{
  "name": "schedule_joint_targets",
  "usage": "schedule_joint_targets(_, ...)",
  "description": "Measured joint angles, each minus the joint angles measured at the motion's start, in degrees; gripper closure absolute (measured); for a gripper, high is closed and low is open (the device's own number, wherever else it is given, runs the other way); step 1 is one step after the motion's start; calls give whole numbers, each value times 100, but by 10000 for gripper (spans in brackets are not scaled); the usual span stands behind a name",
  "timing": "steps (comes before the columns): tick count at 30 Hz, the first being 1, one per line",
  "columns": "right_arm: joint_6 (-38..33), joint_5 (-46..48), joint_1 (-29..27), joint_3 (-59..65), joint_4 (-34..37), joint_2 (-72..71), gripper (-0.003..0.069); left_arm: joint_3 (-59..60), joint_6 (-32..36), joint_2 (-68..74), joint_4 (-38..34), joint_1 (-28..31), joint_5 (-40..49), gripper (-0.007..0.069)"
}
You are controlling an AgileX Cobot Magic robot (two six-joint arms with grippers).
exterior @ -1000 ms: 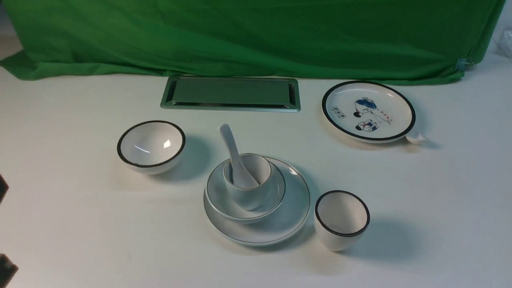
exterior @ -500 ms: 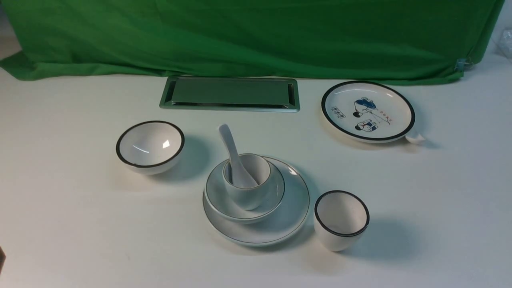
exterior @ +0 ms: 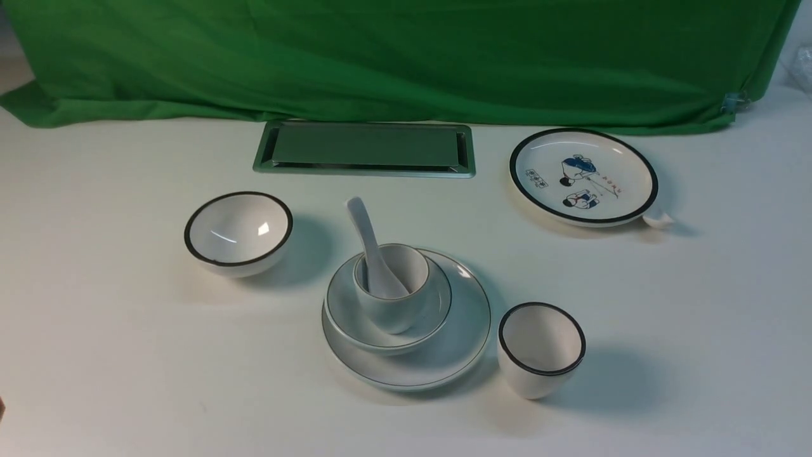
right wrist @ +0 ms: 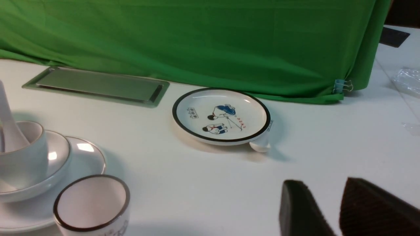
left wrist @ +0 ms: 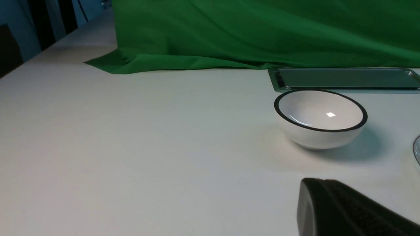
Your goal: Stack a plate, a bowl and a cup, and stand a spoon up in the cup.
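Observation:
Mid-table, the plain white plate carries the shallow bowl, and the handleless cup sits in that bowl. The white spoon stands in the cup, its handle leaning to the back left. The right wrist view shows the same stack: plate, bowl, cup, spoon. My right gripper hangs open and empty over bare table, right of the stack. My left gripper is shut, empty, near the black-rimmed bowl. Neither gripper appears in the front view.
A black-rimmed bowl stands left of the stack and a black-rimmed cup right of it. A cartoon-print plate lies at the back right with a small white scoop at its edge. A metal tray lies before the green cloth.
The dark parts of my left arm at the front view's left edge have slid out of the picture. The stack and the other dishes have not moved.

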Motion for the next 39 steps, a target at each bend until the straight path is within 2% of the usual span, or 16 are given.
schedule_joint_targets(9,-70,-82,-130,142,-115,-338,421,0,0,0,21,0,-6,620)
schedule_joint_targets(14,-410,-444,-308,1568,-173,-1118,421,0,0,0,25,0,-6,620)
schedule_joint_targets(18,-416,-288,-341,2226,-228,-1261,421,0,-6,-7,25,4,1,620)
schedule_joint_targets(39,-416,-330,-341,2248,-248,-1267,421,0,-1,-7,46,4,16,620)
